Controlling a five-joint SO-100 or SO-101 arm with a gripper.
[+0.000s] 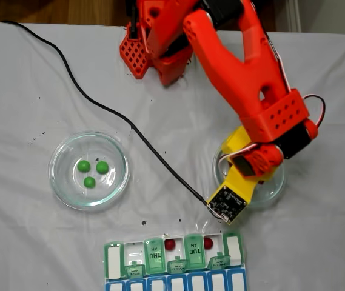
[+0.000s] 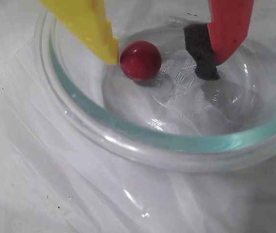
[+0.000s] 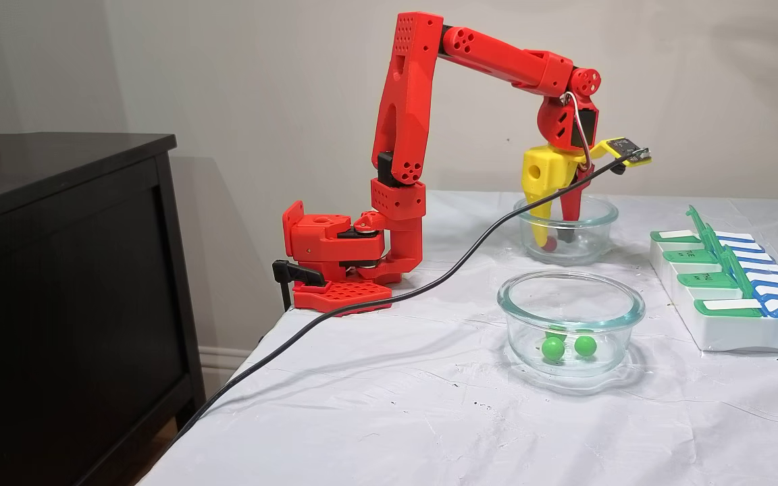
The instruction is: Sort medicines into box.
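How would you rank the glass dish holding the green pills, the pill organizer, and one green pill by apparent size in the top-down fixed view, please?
1. Pill organizer, widest though cut off by the bottom edge.
2. Glass dish, clearly narrower.
3. Green pill, by far the smallest.

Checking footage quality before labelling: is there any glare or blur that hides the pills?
Wrist view: sharp red pill, small highlight on it, bright glints on the glass dish rim. Top-down fixed view: green pills clear, dish reflections mild. Side fixed view: even light, soft shadows.
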